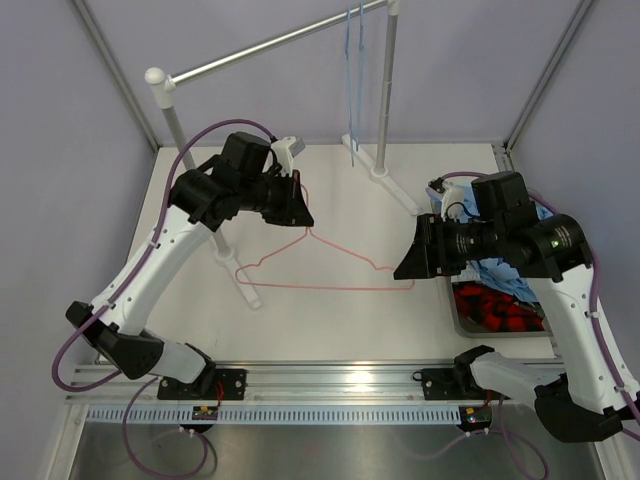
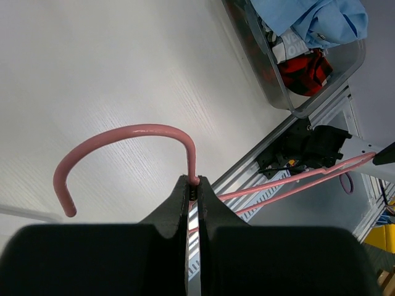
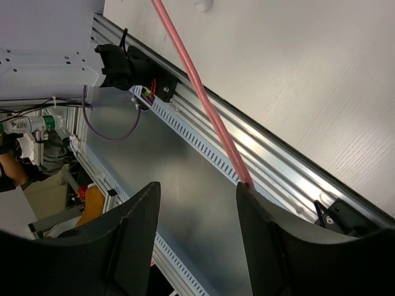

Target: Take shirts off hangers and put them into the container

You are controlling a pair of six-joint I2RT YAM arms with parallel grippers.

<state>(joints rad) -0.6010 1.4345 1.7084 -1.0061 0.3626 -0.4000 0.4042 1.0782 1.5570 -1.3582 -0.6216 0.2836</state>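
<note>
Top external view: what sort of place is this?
Probably a lab test cell: white table walled by plain panels, aluminium track along its near edge, a silver clothes rail.

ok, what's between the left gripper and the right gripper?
The pink hanger, over bare table: left gripper shut on its neck, far corner at the open right gripper. Top view.

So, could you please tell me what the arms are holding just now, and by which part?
The left gripper is shut on the pink hanger at its neck, just below the hook. The right gripper stands open, gripping nothing.
</note>
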